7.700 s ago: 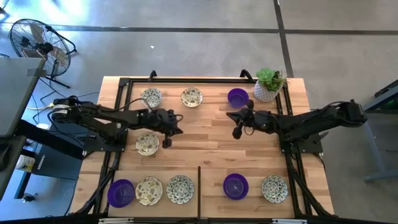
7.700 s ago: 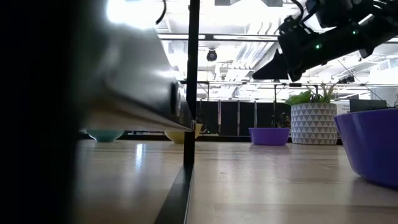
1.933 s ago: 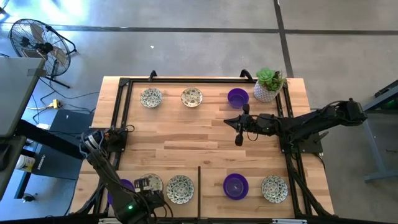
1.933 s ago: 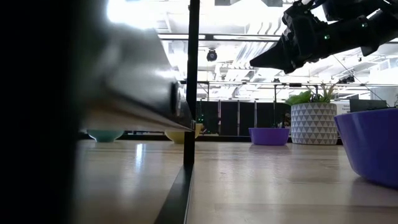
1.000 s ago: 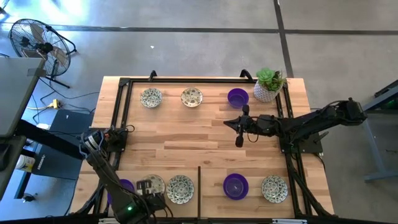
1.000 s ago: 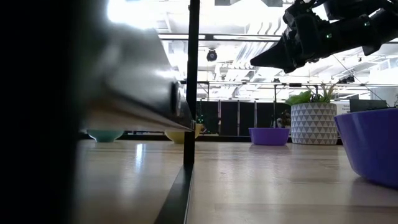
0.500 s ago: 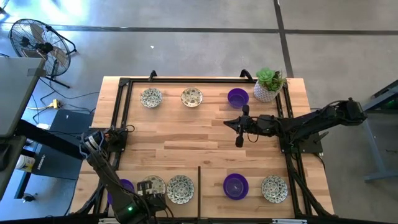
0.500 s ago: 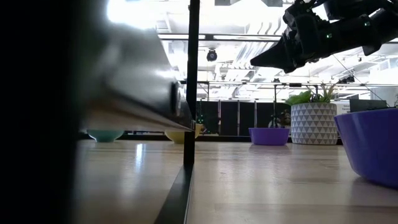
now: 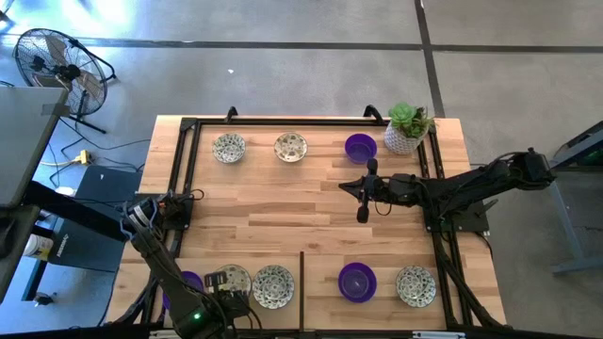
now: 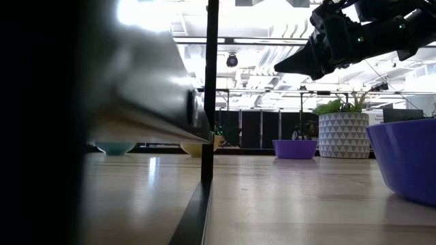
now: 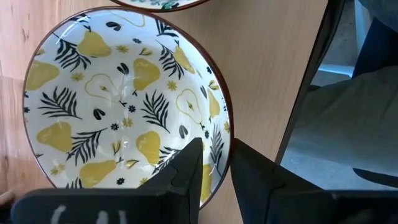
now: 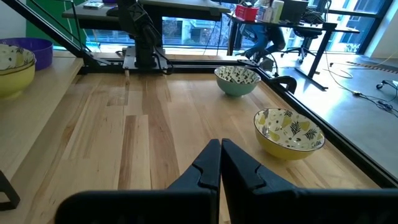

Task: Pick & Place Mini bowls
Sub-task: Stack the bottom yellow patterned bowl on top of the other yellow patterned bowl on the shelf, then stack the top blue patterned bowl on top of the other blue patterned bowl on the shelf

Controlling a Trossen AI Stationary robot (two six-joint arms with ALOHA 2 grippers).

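pear-print bowl point(image 11: 127, 102) | upright, mouth up | left tool point(image 11: 214, 163) straddles rim

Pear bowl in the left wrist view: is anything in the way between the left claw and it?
Nothing visible is in the way. The left claw is right at the pear bowl, with one finger inside its rim and one outside.

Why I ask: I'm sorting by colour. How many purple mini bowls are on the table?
3. One at the far edge beside the plant pot, one at the near edge right of centre, one at the near left corner, partly under the left arm; it could hide more.
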